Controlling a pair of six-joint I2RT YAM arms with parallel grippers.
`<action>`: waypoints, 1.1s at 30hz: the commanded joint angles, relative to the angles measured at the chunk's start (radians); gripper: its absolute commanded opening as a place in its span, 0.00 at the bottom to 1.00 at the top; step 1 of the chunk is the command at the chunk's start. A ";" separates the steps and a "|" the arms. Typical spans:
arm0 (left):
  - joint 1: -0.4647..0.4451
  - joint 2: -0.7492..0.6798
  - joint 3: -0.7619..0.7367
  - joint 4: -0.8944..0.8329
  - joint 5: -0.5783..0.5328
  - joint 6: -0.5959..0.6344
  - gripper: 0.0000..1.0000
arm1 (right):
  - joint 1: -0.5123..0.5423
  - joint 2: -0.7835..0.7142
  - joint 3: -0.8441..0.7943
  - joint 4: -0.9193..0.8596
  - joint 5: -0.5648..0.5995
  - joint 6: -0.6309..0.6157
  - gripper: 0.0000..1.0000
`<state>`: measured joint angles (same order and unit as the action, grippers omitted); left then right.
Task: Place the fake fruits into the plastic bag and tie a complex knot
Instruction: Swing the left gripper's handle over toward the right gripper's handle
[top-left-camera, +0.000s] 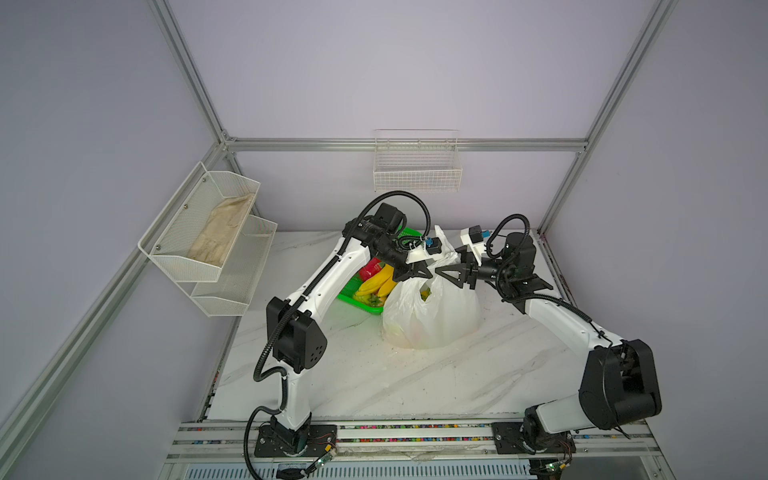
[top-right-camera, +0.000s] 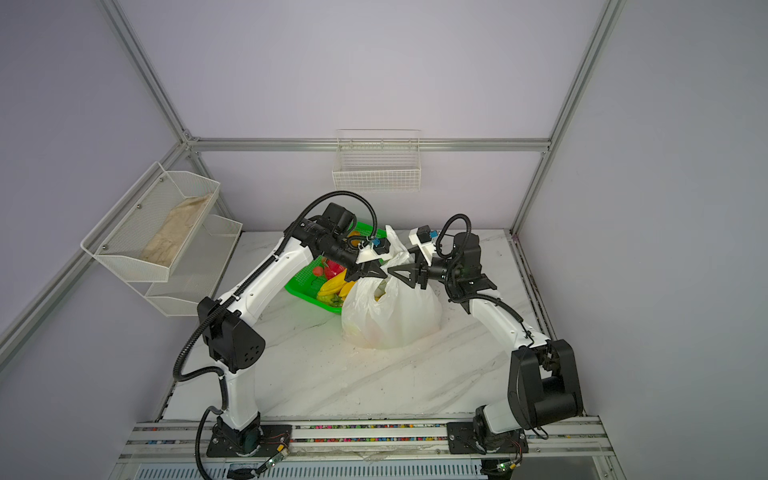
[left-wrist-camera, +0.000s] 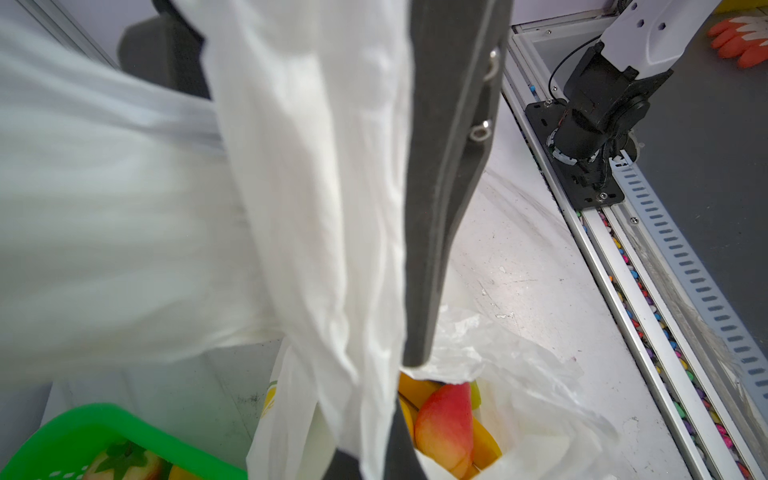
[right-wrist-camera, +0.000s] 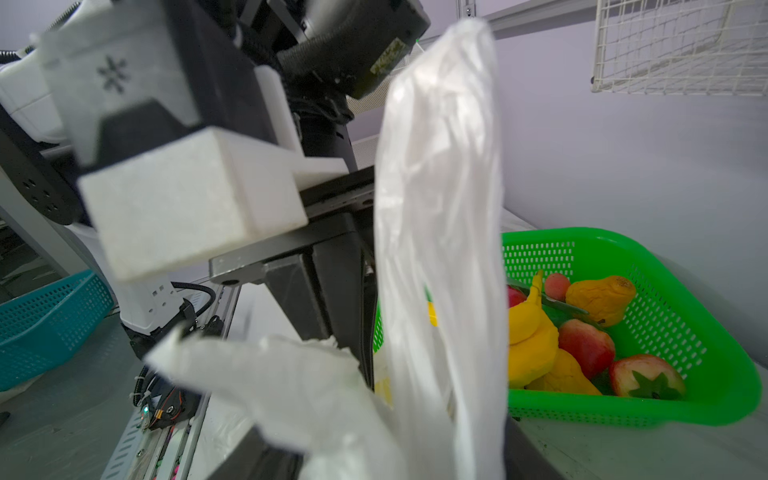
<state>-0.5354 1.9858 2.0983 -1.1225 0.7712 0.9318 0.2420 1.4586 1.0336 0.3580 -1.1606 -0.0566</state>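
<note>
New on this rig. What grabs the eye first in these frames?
First, the white plastic bag at mid-table, bulging with fruit. The left end effector is shut on its handle and the right end effector is open at the same gathered top. Next, the bright green basket just behind the bag to the left, holding more fake fruits.

Both top views high above table (top-left-camera: 415, 382); wrist views close, apparently on the plastic bag (left-wrist-camera: 311, 208).
</note>
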 joint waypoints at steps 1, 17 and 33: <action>-0.003 0.007 0.095 -0.016 -0.001 0.018 0.00 | 0.001 -0.006 -0.010 0.073 -0.026 0.016 0.63; -0.001 0.035 0.124 -0.020 -0.026 0.018 0.00 | 0.036 0.025 0.003 0.084 -0.014 0.018 0.58; 0.038 -0.011 0.086 -0.006 -0.025 -0.031 0.03 | 0.034 -0.017 -0.034 0.041 0.093 0.006 0.05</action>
<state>-0.5171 2.0270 2.1258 -1.1328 0.7357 0.9234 0.2787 1.4727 1.0210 0.3923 -1.0992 -0.0502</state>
